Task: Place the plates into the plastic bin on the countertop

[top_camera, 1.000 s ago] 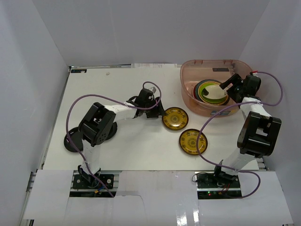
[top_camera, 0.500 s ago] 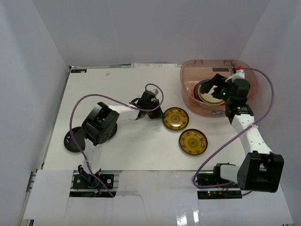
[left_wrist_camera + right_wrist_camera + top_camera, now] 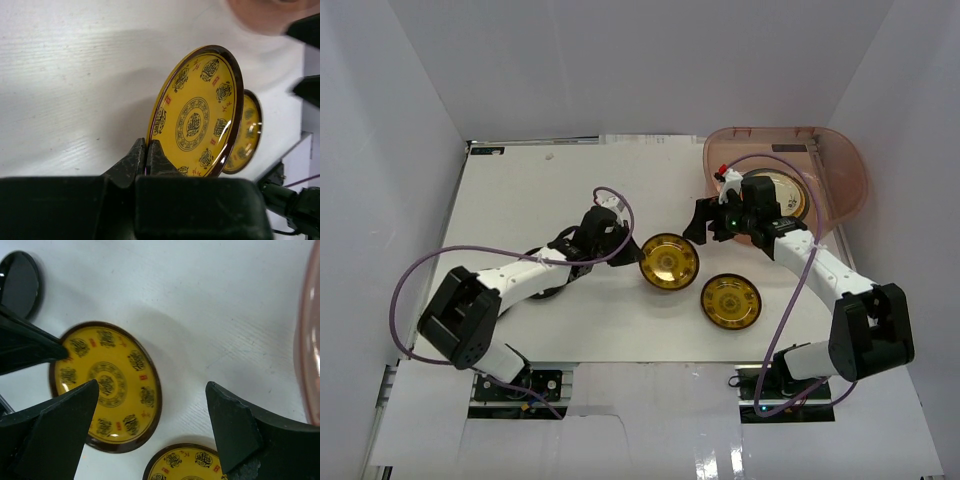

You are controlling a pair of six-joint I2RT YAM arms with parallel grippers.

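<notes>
A slip is the risk: the left gripper (image 3: 146, 150) pinches only the thin rim of a gold-brown plate (image 3: 195, 115), which tilts steeply above the bench (image 3: 520, 200) and could fall onto the second plate (image 3: 731, 301) just beside it. The right gripper (image 3: 151, 390) hovers wide and empty, near the plastic bin (image 3: 840, 165). The held plate is glossy yellow with a dark rim and ringed medallions

There are two yellow plates, the left yellow plate (image 3: 669, 262) and the right yellow plate (image 3: 730, 301). There are two black plates (image 3: 20, 282) and one pink bin (image 3: 850, 170).
</notes>
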